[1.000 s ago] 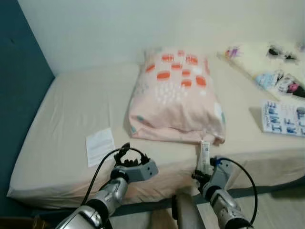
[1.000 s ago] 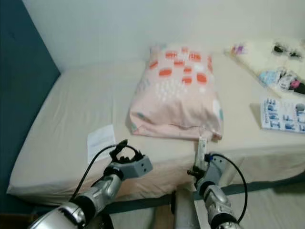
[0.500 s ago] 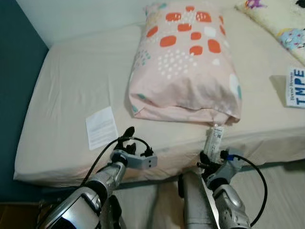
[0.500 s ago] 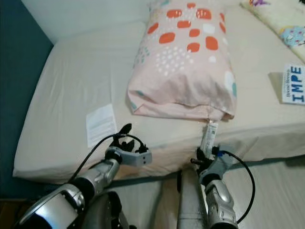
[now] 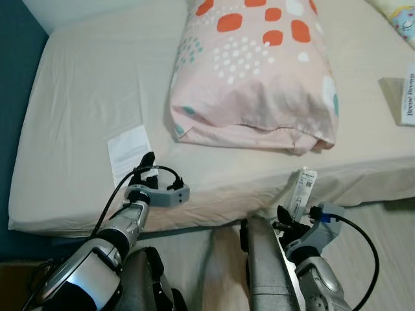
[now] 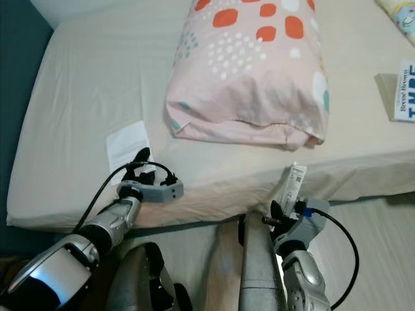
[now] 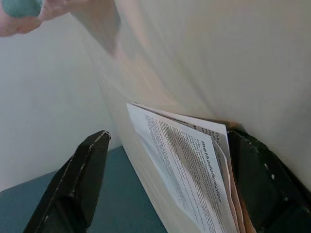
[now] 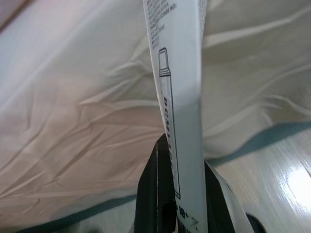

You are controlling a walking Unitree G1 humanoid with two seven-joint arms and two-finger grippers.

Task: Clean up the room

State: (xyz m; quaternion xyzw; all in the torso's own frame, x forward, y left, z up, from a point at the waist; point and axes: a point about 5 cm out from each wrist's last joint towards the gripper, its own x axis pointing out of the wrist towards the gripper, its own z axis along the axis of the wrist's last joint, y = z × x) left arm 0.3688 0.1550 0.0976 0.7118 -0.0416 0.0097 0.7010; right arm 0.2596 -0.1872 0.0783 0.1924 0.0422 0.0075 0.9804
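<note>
The leaflet (image 5: 128, 151) lay flat on the bed (image 5: 78, 97) near its front edge, long axis running fwd, w/ the left end effector (image 5: 146, 170) spread open right at its near end, while the right end effector (image 5: 290, 223) was clamped on a packet (image 5: 302, 191).

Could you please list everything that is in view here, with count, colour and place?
bed: one, cream sheet, fills the scene ahead
pillow: one, pink with orange patches and white dots, on the bed
leaflet: one, white printed paper, on the bed near its front edge
book: one, white with dark lettering, on the bed at the right edge
wall: teal, left of the bed
left hand: open, fingers on either side of the leaflet
right hand: shut on a white flat packet, below the bed's edge
</note>
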